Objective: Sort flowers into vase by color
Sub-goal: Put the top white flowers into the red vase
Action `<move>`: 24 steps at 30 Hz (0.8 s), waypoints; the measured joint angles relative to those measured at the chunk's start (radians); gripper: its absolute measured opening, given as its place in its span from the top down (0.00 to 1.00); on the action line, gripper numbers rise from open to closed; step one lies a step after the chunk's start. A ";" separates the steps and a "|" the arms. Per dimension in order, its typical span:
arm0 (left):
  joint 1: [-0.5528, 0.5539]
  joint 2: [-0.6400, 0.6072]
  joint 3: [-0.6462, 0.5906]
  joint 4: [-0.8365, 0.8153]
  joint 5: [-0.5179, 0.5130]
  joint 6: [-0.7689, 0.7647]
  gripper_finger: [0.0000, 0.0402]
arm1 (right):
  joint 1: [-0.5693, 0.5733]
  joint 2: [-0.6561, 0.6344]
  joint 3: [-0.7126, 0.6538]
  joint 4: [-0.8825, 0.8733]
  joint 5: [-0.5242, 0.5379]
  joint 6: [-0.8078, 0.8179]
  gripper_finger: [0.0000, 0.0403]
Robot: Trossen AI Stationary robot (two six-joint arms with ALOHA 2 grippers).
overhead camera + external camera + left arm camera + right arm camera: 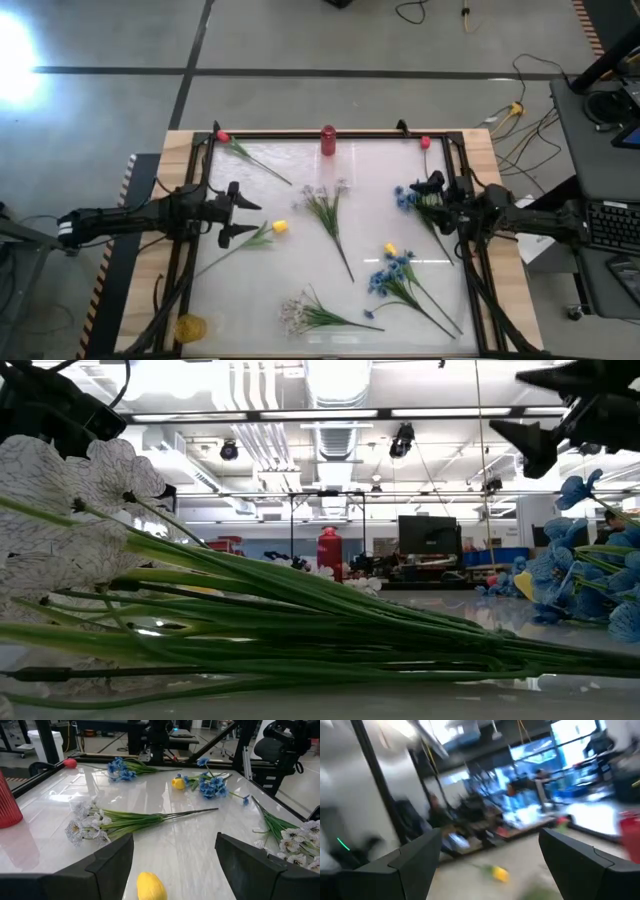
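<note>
The flowers lie flat on the white table top [300, 260]. A yellow bud [280, 227] lies just off my left gripper [243, 217], which is open; in the left wrist view the bud [151, 886] shows low between the fingers, untouched. A white spray [325, 203] lies at the centre and another [297, 313] near the front edge. Blue clusters [405, 197] [390, 275], a second yellow bud [390, 249] and pink buds [222, 136] [425, 143] lie about. A red vase [328, 140] stands at the far edge. My right gripper [420, 187] is open, raised beside the far blue cluster.
A black frame [470, 250] borders the table top. A yellow ball-like object [190, 326] sits at the near left corner. In the low view, the near white spray's stems [300, 630] fill the foreground. A desk with a keyboard [610, 225] stands to the right.
</note>
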State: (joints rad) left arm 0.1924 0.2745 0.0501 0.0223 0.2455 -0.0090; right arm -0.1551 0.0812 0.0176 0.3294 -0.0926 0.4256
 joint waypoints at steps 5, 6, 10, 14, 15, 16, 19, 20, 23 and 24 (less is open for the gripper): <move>0.000 0.003 0.000 0.001 0.000 0.000 0.33 | 0.014 0.129 0.090 -0.138 -0.145 0.081 0.19; 0.000 0.003 0.000 0.000 0.000 0.000 0.33 | 0.022 0.172 0.116 -0.178 -0.140 0.108 0.19; 0.000 0.006 0.000 0.000 0.000 0.000 0.33 | 0.060 0.376 0.203 -0.233 -0.039 0.169 0.19; 0.000 0.006 0.000 0.000 0.000 0.000 0.33 | 0.091 0.638 0.275 -0.091 0.078 0.273 0.19; 0.000 0.006 0.000 0.000 0.000 0.000 0.33 | 0.095 0.704 0.295 -0.050 0.103 0.337 0.19; 0.000 0.006 0.000 0.000 0.000 0.000 0.33 | 0.096 0.767 0.320 -0.006 0.125 0.416 0.19; 0.000 0.006 0.000 0.000 0.000 0.000 0.33 | 0.096 0.948 0.407 0.031 0.151 0.648 0.19; 0.000 0.006 0.000 0.000 0.000 0.000 0.33 | 0.092 0.999 0.450 0.041 0.155 0.692 0.19; 0.000 0.006 0.000 0.000 0.000 0.000 0.33 | 0.089 1.146 0.573 0.051 0.129 0.731 0.19; 0.000 0.006 0.000 0.000 0.000 0.000 0.33 | 0.089 1.201 0.611 0.031 0.120 0.730 0.19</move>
State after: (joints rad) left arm 0.1921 0.2809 0.0501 0.0227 0.2455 -0.0093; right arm -0.0658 1.2818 0.6289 0.3608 0.0269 1.1557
